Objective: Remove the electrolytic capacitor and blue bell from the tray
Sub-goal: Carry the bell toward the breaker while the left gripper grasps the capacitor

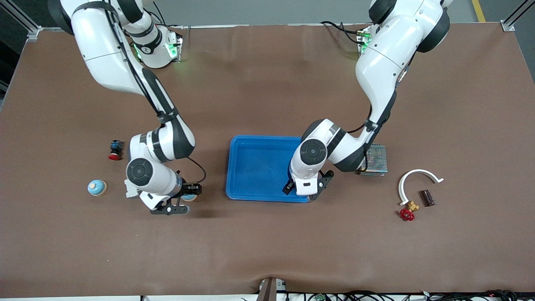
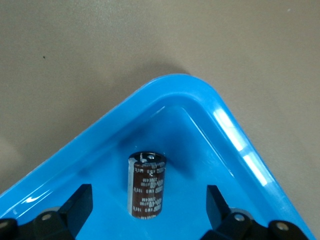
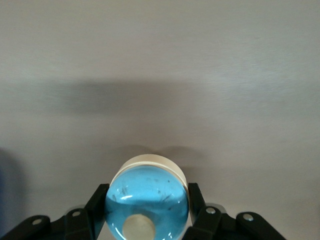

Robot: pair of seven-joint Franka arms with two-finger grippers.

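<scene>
Capacitor (image 2: 148, 184): lying in a corner of the blue tray (image 1: 242, 167), under the left gripper (image 2: 150, 210), fingers spread clear of it. Bell (image 3: 147, 200): clamped in the right gripper (image 3: 147, 212), over the table beside the tray.

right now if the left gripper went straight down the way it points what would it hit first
Most likely the capacitor, lying in a corner of the blue tray between the open left gripper's fingers; otherwise the tray floor.

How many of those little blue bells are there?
2. The loose bell sits on the table toward the right arm's end. The gripped bell is in the right gripper, over bare table. Arms could hide more.
</scene>
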